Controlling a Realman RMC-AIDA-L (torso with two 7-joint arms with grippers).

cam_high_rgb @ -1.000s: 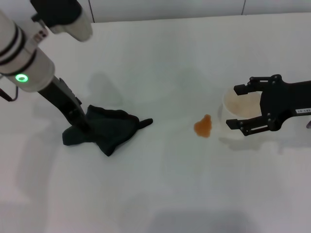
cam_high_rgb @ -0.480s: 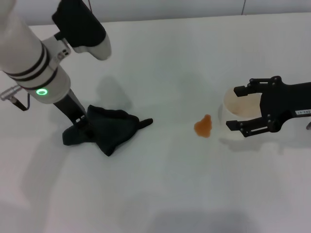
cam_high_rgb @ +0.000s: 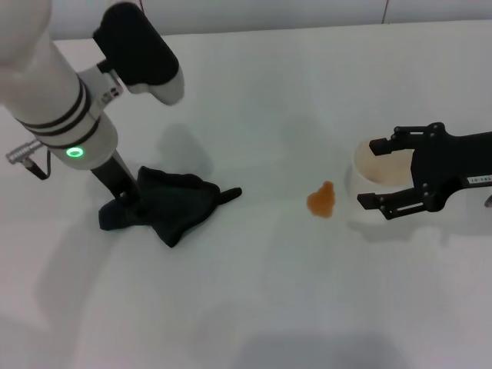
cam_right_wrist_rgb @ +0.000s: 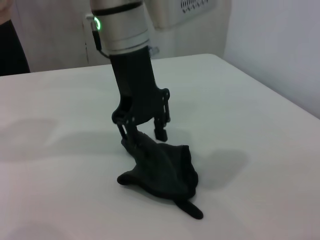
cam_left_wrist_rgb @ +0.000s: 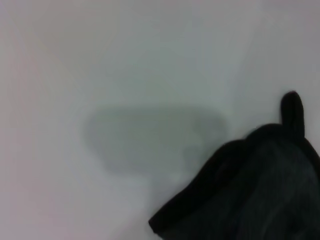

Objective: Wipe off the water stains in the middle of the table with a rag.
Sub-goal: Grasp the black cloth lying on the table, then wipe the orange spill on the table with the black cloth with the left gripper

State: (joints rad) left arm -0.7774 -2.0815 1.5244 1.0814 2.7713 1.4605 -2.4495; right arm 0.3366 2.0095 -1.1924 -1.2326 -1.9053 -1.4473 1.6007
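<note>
left gripper at rag | water stains mid-table

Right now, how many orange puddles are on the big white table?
1. The small orange-brown water stains form one blot mid-table, between the bunched black rag and the whitish cup. None looks hidden.

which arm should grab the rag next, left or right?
Left. Its pincer is open, right over the rag. The right pincer hovers above the cup, past the stain.

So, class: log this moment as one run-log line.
left gripper: open, down on rag | stain: unwiped | right gripper: open above cup
</note>
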